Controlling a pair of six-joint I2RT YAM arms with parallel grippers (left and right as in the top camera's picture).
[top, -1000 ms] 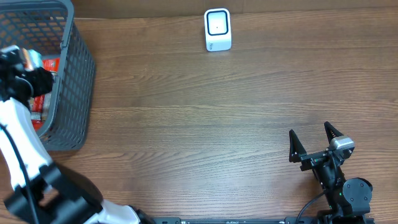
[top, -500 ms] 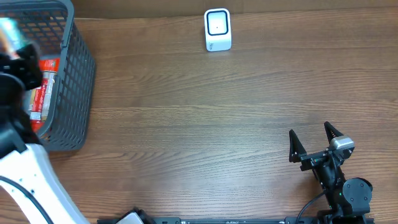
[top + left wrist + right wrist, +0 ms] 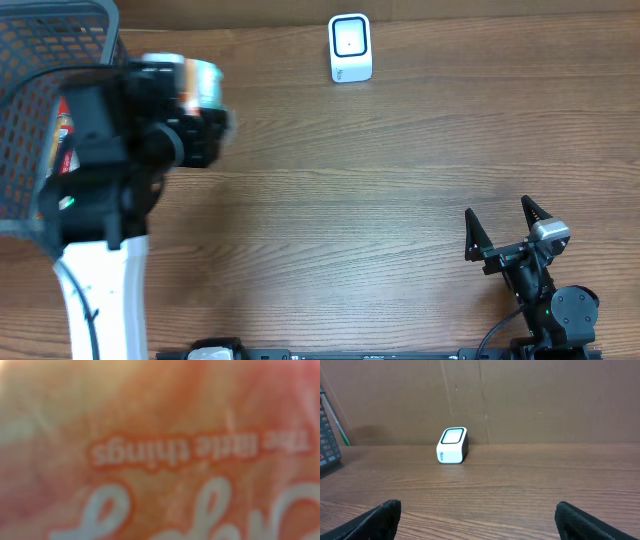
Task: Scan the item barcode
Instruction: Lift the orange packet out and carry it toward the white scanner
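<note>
My left gripper point(image 3: 188, 118) is raised high over the table just right of the basket, shut on the item point(image 3: 196, 84), a silvery and orange pack. The item's orange label with white lettering point(image 3: 160, 450) fills the blurred left wrist view and hides the fingers; no barcode shows. The white barcode scanner point(image 3: 350, 47) stands at the far edge of the table, well right of the item, and also shows in the right wrist view point(image 3: 452, 445). My right gripper point(image 3: 508, 232) rests low at the near right, open and holding nothing point(image 3: 480, 525).
A grey mesh basket point(image 3: 40, 40) stands at the far left corner, partly hidden by the left arm, with red packs point(image 3: 64, 135) inside. A brown cardboard wall point(image 3: 520, 400) backs the table behind the scanner.
The left arm has come up out of the basket with the item and swung right, now looming large under the overhead camera. The right arm has not moved.
</note>
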